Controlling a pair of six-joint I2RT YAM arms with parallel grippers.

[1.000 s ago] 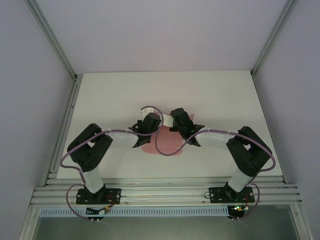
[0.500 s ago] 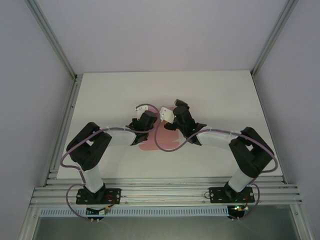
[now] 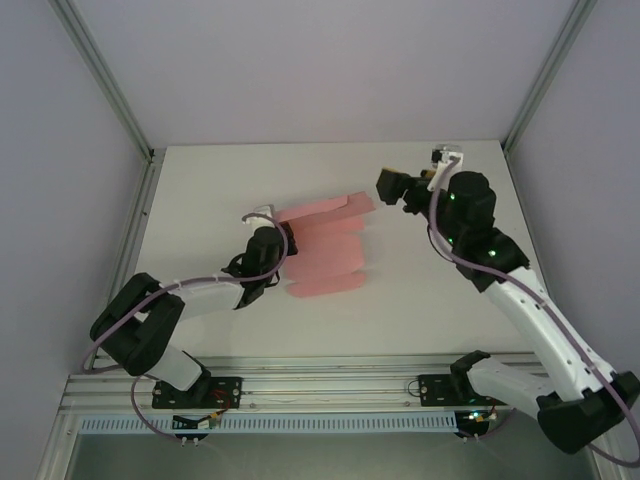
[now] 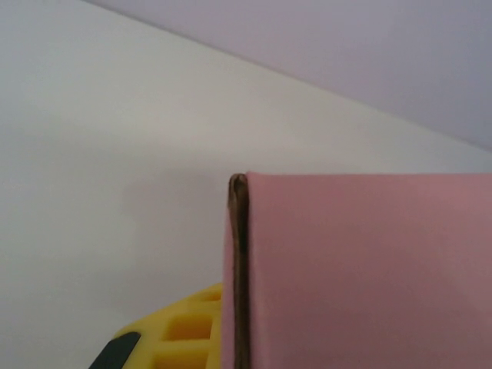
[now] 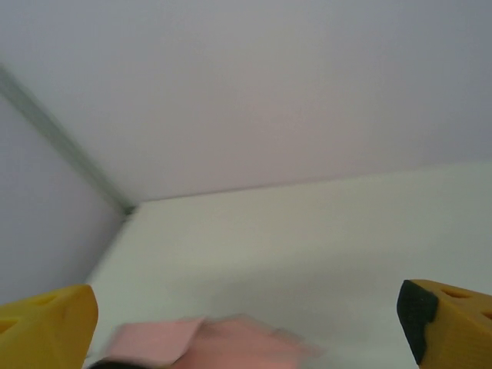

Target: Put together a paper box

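The pink paper box (image 3: 330, 250) lies mid-table as a partly folded sheet with several long panels fanned out; its top panel (image 3: 325, 210) tilts up. My left gripper (image 3: 266, 252) is at the sheet's left edge and shut on it. In the left wrist view the pink paper (image 4: 361, 269) stands edge-on against one yellow finger (image 4: 173, 334), and the other finger is hidden behind the sheet. My right gripper (image 3: 400, 187) hangs above the table, up and right of the sheet, open and holding nothing. Its yellow fingertips (image 5: 46, 323) sit far apart, with the blurred paper (image 5: 207, 342) below them.
The white table (image 3: 450, 300) has metal frame posts at its back corners (image 3: 150, 155). A grey wall (image 3: 320, 70) closes off the far side. An aluminium rail (image 3: 330, 385) with both arm bases runs along the near edge.
My right gripper opened, let go and lifted away to the back right. My left arm swung left, still gripping the paper, and the sheet now lies uncovered and spread out.
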